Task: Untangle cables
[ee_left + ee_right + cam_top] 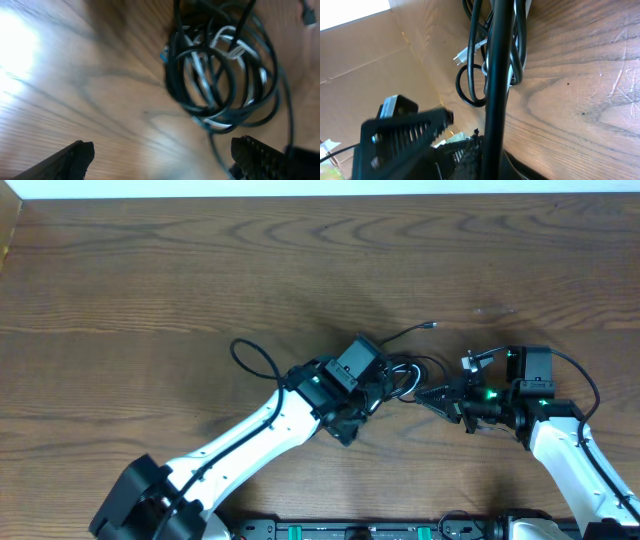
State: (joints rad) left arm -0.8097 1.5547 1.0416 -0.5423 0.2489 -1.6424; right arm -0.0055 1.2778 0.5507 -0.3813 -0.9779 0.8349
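With the right pincer (465, 137) clamped on a black cord (496, 75) and the left pincer (161, 150) wide by the cables (220, 75), pulling could tighten the tangle.

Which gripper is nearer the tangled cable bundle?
Right. The left gripper hovers open off the cable bundle's left edge; the right gripper sits right at its right side, shut on a black cable leading out.

Both arms angled inward, left tool (160, 150) spread wide, right tool (432, 394) pinched closed.
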